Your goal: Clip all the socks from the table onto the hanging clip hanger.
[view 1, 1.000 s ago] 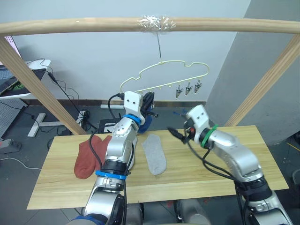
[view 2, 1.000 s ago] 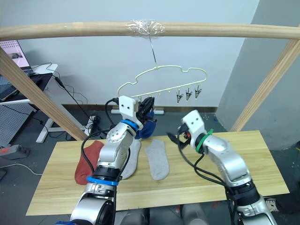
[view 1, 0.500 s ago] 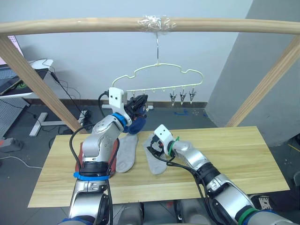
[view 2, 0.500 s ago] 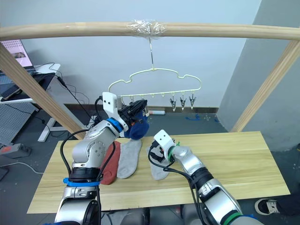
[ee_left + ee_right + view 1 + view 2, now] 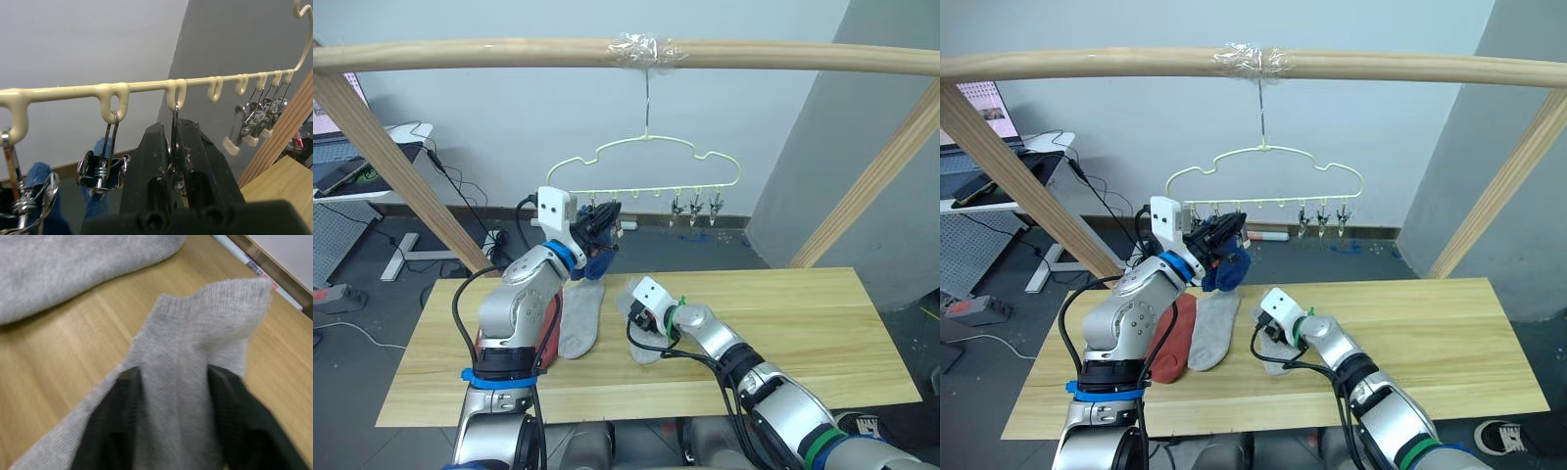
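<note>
**Left gripper pinching a hanger clip, right gripper astride a grey sock**

The left gripper (image 5: 172, 161) is raised to the clip hanger (image 5: 646, 162) and its two black fingers (image 5: 151, 166) are pressed together on one metal clip (image 5: 173, 147) that hangs from the hanger's lower bar. Just beside it, toward the hanger's left end, another clip (image 5: 103, 166) holds a blue sock (image 5: 1230, 271), which hangs against that gripper above the far edge of the table (image 5: 822, 323). Three bare clips (image 5: 695, 206) hang bunched near the hanger's right end. The hanger's hook goes up to a taped spot on the wooden pole (image 5: 460, 54).

The right gripper (image 5: 171, 421) is low on the tabletop, left of centre, its fingers (image 5: 117, 416) spread with a light grey sock (image 5: 195, 357) lying between and under them; the cuff of that sock points to the far edge. They are apart and not closed on the fabric. A second grey sock (image 5: 579, 318) lies flat just to the left, and a rust-red sock (image 5: 1173, 338) lies beside that one, nearer the table's left edge, partly behind the left arm.
</note>
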Action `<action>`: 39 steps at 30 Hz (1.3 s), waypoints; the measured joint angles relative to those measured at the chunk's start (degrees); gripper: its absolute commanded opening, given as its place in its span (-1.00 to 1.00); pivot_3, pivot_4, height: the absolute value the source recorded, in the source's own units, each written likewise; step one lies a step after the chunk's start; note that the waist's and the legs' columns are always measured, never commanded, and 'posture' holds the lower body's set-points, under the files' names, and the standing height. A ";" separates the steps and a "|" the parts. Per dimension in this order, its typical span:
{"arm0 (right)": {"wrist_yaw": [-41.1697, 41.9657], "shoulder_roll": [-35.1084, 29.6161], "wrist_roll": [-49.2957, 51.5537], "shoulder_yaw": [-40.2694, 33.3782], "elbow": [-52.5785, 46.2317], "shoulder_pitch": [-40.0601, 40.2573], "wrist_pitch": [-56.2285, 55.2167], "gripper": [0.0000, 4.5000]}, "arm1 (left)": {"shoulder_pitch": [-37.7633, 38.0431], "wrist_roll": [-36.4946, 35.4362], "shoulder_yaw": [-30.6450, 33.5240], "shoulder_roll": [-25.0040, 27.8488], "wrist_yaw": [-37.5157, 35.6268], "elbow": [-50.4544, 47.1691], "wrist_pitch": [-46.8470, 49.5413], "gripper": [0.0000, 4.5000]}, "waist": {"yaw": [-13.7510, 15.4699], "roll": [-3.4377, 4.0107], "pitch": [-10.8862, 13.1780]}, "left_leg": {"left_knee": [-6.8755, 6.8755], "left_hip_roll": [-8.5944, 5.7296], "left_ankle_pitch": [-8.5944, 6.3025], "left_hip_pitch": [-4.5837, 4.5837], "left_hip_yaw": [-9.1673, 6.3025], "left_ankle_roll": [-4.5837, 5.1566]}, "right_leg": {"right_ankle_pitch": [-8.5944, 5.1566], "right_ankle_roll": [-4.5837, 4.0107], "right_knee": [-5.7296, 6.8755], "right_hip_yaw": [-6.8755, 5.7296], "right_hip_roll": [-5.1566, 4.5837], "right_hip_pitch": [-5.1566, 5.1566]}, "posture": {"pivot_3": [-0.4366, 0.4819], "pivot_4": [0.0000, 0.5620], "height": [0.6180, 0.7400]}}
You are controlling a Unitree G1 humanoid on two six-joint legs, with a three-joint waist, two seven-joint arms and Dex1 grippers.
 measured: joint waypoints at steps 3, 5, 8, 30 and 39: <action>1.05 -3.72 -0.30 -0.39 -4.82 3.53 -0.84 -0.89 | 0.00 -0.11 0.06 -0.06 -0.08 0.04 0.04 -1.00 | 0.45 -0.02 -0.11 | 0.00 0.00 0.00 0.01 0.03 -0.01 | 0.00 0.00 -0.01 0.02 0.00 0.02 | -0.10 -0.46 1.00; 1.55 -6.50 -0.33 -0.70 -9.80 6.42 -0.65 -0.99 | -0.13 -0.53 0.03 -0.38 -0.16 0.12 0.60 -1.00 | 0.52 -0.01 -0.12 | 0.01 0.00 0.02 0.01 0.03 -0.03 | 0.00 0.00 -0.02 0.02 0.00 0.02 | -0.12 -0.45 1.00; 4.24 -11.78 0.14 -1.93 -19.12 11.84 1.53 -0.99 | -0.77 -2.90 0.44 -0.93 -0.33 0.63 2.91 -1.00 | 0.53 -0.01 -0.12 | 0.02 0.00 0.03 -0.03 0.03 -0.05 | -0.01 0.01 -0.05 0.02 -0.01 0.00 | -0.17 -0.45 1.00; 11.73 -18.13 4.84 -4.41 -63.95 15.21 20.05 -0.99 | -5.45 -21.59 10.19 -4.76 4.68 6.88 21.24 -1.00 | -1.15 -0.05 -0.10 | 0.00 0.03 0.02 -0.14 0.02 -0.06 | -0.01 0.02 -0.21 -0.02 0.02 -0.05 | -0.32 -0.46 1.00; 11.68 -17.33 4.80 -3.77 -63.76 13.05 20.24 -0.99 | -5.41 -21.52 9.56 -4.79 4.65 6.78 21.11 -1.00 | -1.16 -0.05 -0.10 | -0.01 0.03 0.02 -0.15 0.02 -0.06 | -0.01 0.02 -0.23 -0.02 0.01 -0.06 | -0.31 -0.46 1.00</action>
